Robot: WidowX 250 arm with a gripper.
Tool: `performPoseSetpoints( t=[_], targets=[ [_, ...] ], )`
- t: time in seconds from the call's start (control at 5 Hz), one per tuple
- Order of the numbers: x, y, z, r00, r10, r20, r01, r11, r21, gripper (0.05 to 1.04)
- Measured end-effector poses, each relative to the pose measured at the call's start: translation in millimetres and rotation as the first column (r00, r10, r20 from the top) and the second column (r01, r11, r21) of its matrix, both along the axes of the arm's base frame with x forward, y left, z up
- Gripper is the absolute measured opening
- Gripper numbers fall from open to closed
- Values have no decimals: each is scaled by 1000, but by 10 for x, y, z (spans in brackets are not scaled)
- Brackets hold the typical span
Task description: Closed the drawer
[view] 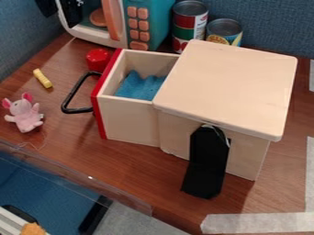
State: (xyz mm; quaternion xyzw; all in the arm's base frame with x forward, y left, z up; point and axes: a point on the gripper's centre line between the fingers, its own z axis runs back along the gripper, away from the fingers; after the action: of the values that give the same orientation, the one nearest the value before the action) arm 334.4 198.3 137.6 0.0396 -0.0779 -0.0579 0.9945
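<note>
hand [66,11]: black, at the top edge of the view near its left corner, partly cut off, overlapping the near side of the microwave in the view; cannot tell whether apart or together, nor whether touching anything

drawer [129,119]: pulled well out of the box, below the hand and to its right in the view; made of pale wood, with a red front turned toward the left of the view

handle [76,110]: black, bent into a loop, fixed to the red front, below the hand

blue cloth [141,87]: rumpled, lying inside the drawer

box [233,87]: pale wood with a flat top, further right and lower than the hand, with the drawer still partly inside

black strap [208,160]: hanging down the side of the box, well apart from the hand

microwave [150,18]: teal and white, with orange buttons, beside and to the right of the hand

cans [190,20]: two, upright side by side behind the box, right of the microwave

red knob [97,58]: below the hand, near the drawer front

yellow stick [42,78]: lying below the hand, between the red knob and the plush mouse

plush mouse [25,112]: pink, below and left of the hand

counter [141,160]: brown wood, stretching below the hand, with pale tape [257,223] at the lower right
</note>
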Motion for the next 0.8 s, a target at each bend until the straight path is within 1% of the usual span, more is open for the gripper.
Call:
performPoseSetpoints(
  t=[0.2, 0.4, 0.6, 0.8],
  targets=[
    [-9, -15, -155, 999, -14, -34, 13, 1000, -20, 1001],
    [2, -16, -244, 984, -176, -21, 176, 984, 9, 1001],
    [-14, 21, -245, 941, -339, -15, 339, 941, 20, 1001],
    [-63, 81, -278, 859, -510, -48, 512, 857, 50, 1001]
  ],
)
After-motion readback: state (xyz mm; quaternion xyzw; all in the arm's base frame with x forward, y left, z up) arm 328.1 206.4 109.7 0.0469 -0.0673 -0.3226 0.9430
